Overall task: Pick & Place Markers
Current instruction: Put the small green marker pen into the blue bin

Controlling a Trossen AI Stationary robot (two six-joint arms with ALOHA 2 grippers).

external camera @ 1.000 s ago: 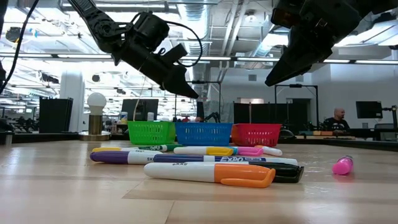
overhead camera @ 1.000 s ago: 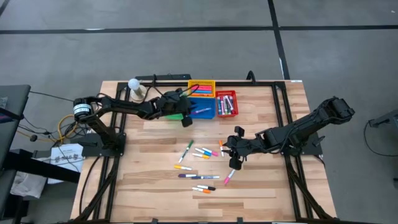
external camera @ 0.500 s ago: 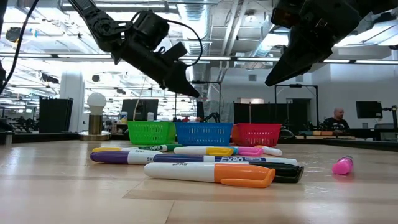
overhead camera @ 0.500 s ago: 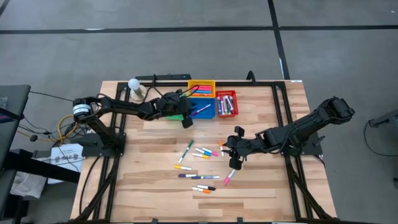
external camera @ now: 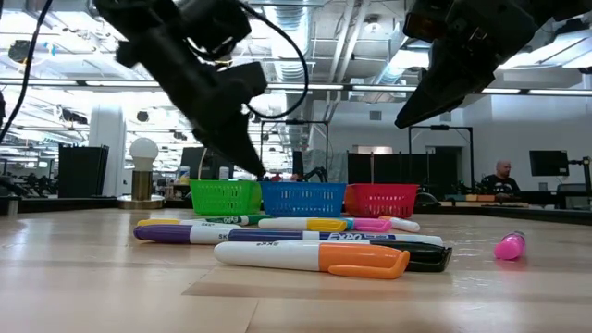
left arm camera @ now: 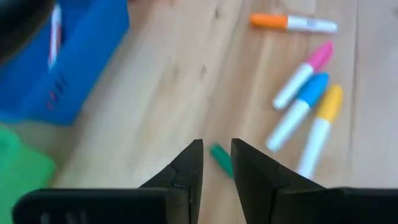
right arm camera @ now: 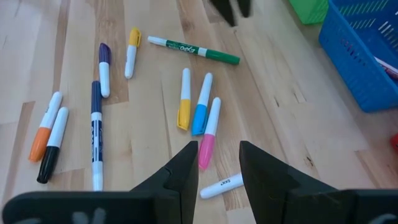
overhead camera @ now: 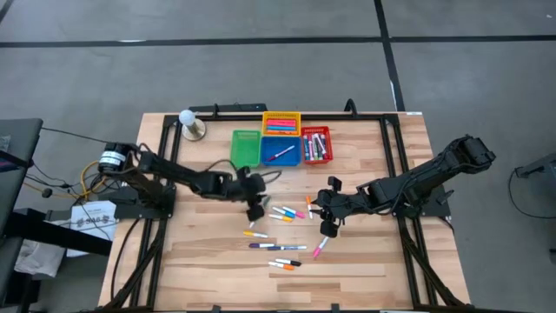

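- The wooden table carries everything, with both arms reaching in from the sides.
- Four little baskets sit in a cluster at the far edge: green basket, blue basket, red basket and yellow basket. The blue, red and yellow ones already have markers in them; I can't make out anything in the green one.
- The left gripper hangs low just over the near end of the green marker, which lies at the left edge of the loose pile. In the left wrist view its fingers stand a narrow gap apart with nothing between them, the green tip showing just beyond.
- The right gripper hovers over the right side of the pile, fingers slightly parted and empty.
- The loose markers are scattered flat mid-table, mostly near each other, and a few lie side by side: yellow, blue and pink caps together.
- My guess on handling: light, stiff, smooth plastic barrels that'll roll or skid if nudged. Pinch across the barrel near the middle so it doesn't tip, and pick one lying apart from its neighbours, like that green one.
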